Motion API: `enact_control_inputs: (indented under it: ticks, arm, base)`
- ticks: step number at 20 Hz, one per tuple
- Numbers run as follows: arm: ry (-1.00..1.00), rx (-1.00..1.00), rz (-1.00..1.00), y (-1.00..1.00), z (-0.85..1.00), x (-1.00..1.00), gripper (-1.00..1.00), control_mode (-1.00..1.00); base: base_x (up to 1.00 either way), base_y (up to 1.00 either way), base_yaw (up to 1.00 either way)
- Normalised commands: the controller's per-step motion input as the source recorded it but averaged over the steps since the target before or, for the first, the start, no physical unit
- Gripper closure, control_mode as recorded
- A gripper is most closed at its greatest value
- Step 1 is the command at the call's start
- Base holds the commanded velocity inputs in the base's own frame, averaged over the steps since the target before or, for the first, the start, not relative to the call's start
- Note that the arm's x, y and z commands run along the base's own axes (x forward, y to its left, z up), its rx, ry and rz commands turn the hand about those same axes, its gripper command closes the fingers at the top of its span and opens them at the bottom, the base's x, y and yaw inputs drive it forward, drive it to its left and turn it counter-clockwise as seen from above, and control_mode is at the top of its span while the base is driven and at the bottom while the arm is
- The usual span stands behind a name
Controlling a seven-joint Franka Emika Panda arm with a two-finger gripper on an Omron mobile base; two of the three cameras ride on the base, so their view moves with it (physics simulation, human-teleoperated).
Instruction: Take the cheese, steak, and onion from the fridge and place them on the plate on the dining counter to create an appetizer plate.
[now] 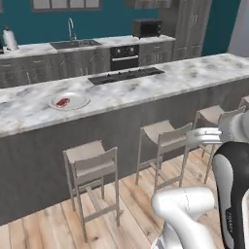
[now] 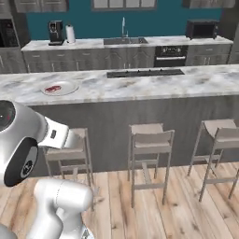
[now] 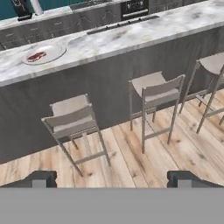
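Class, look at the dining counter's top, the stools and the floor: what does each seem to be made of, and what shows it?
Dining counter top: looks like polished marble, white with grey veining. Stools: probably painted wood or metal, with matte grey frames and pale seats. Floor: looks like wood, in light brown planks with visible grain.

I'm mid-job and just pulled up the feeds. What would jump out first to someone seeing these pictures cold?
The long marble dining counter crosses every view, with a row of stools along its near side. Toward its left end sits the plate with just the steak on it. In the hand view the gripper is open and empty, looking over the wooden floor.
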Motion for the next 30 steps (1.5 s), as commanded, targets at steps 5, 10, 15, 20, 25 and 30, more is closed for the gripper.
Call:
enact_control_inputs:
  ticks: [5,10,15,20,25,30]
  arm:
    - [0.00,0.00,0.00,0.00,0.00,0.00,-1.00,1.00]
    - [0.00,0.00,0.00,0.00,0.00,0.00,-1.00,1.00]
    - [0.00,0.00,0.00,0.00,0.00,0.00,-1.00,1.00]
    - [0.00,0.00,0.00,0.00,0.00,0.00,-1.00,1.00]
    - [0.00,0.00,0.00,0.00,0.00,0.00,-1.00,1.00]
    - [0.00,0.00,0.00,0.00,0.00,0.00,-1.00,1.00]
  base:
    - [0.08,-0.48,-0.79]
    - [0.27,-0.43,-0.84]
    - [0.26,-0.46,-0.83]
    - [0.26,-0.55,-0.80]
    - [0.48,-0.48,-0.71]
    - [0.95,-0.03,-0.43]
